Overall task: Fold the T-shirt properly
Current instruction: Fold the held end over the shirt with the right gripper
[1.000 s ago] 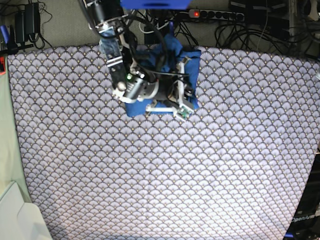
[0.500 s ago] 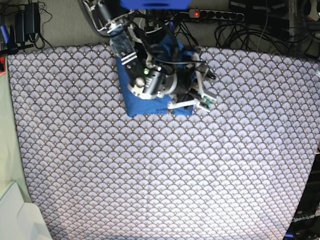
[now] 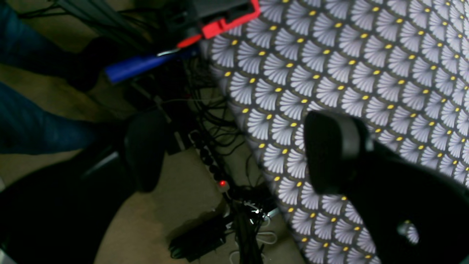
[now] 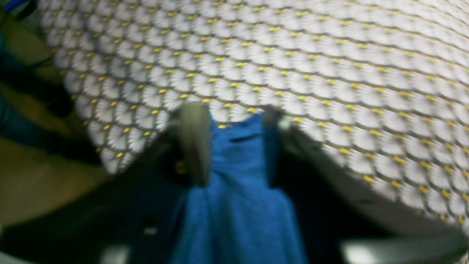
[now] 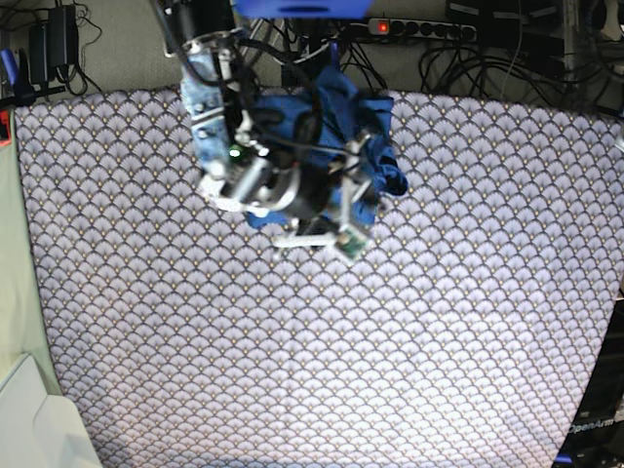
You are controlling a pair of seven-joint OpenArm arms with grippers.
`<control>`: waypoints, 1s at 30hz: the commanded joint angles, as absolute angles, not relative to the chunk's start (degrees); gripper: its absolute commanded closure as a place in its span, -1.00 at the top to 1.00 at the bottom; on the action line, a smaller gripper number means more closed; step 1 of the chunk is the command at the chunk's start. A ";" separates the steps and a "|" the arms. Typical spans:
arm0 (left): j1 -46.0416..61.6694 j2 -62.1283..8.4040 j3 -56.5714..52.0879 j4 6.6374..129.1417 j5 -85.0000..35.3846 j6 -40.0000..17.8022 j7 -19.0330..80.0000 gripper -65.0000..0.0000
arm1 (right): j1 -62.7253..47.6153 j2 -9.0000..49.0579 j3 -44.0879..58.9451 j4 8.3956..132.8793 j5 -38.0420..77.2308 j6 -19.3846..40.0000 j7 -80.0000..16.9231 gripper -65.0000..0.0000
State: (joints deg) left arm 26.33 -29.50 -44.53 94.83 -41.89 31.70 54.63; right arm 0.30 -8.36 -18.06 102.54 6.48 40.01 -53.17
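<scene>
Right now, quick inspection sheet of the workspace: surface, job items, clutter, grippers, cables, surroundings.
Surface: table covered in a fan-pattern cloth, lying flat.
Job's things: T-shirt, blue, bunched at the far edge of the table, partly lifted.
Clutter: nothing seen on the cloth.
Grippers: right gripper has blue fabric between its fingers, view blurred, grip not certain; left gripper open, empty, over the table near its far edge.
Cables: power strip with a red light and tangled leads behind the table.
Surroundings: pale bin at the near left corner; red and blue clamp on the table edge.
</scene>
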 commanded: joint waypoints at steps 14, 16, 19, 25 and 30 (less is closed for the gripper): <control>26.24 -30.55 -43.21 95.60 -42.07 31.96 54.11 0.75 | -7.08 -8.57 -21.32 96.92 7.43 40.00 -51.56 -1.00; 26.33 -30.20 -43.21 95.60 -42.07 31.96 54.11 0.75 | -6.11 -8.57 -22.46 94.64 7.43 40.00 -51.56 -0.99; 26.51 -29.49 -43.21 96.04 -41.80 31.96 54.11 0.75 | -5.14 -8.57 -25.01 91.03 7.43 40.00 -51.56 -0.99; 26.59 -29.41 -43.21 96.22 -42.33 31.96 54.11 0.75 | -4.62 -8.22 -27.74 93.32 7.43 40.00 -52.00 -0.99; 26.68 -29.41 -40.57 96.48 -42.33 31.87 54.11 0.75 | -3.30 -5.93 -27.47 100.18 7.34 40.00 -52.09 -0.98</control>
State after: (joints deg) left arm 26.65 -28.21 -40.07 95.46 -42.09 31.70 54.28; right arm -4.08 -5.39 -27.44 99.11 6.42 39.99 -53.30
